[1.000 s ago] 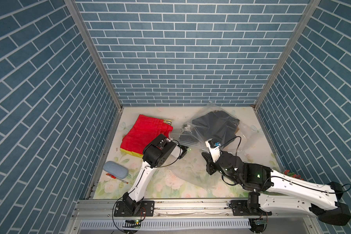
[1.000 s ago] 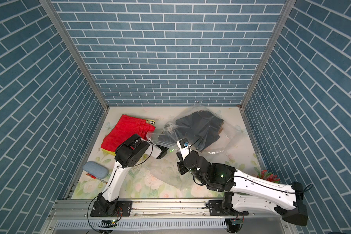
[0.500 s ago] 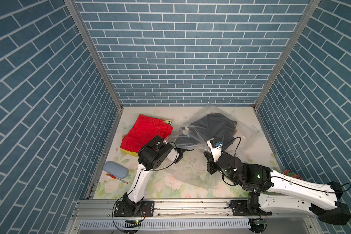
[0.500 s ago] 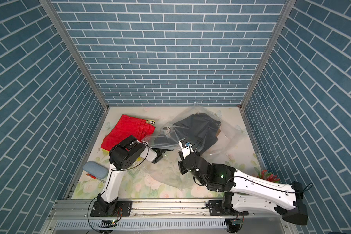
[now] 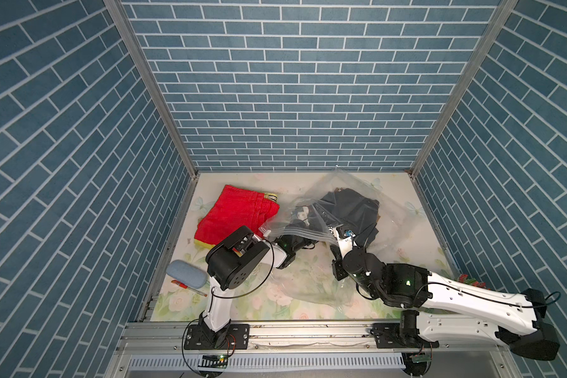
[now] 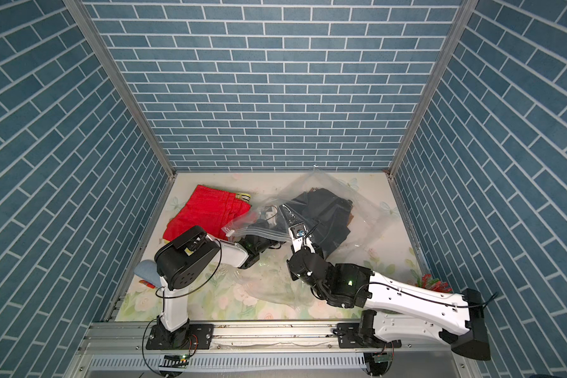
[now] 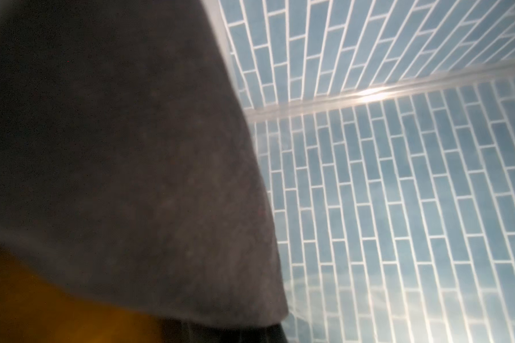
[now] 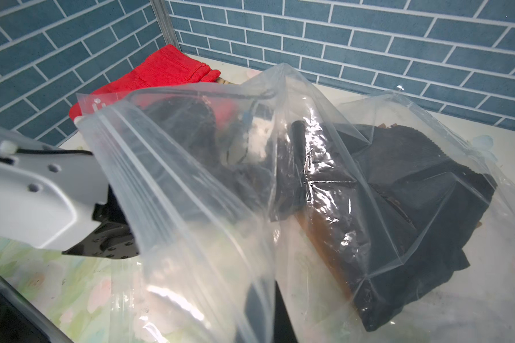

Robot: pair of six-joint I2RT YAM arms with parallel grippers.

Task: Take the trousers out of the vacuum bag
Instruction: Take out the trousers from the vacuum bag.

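The left gripper (image 5: 303, 214), fingers pinched shut inside the vacuum bag (image 5: 344, 193) (the right gripper (image 5: 336, 230) pinches its mouth), should next pull out the black trousers (image 5: 351, 209).

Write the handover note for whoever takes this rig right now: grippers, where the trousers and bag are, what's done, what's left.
Left gripper: reached inside the vacuum bag, shut; what it holds is not clear through the plastic.
Right gripper: shut, at the bag's zip edge, apparently holding the mouth up.
Red trousers: out of the bag, lying on the table by the left wall, on a yellow garment.
Black trousers: inside the bag, with a brown pair under them.
Done: red pair is out.
Left: pull out the black pair and the brown one.
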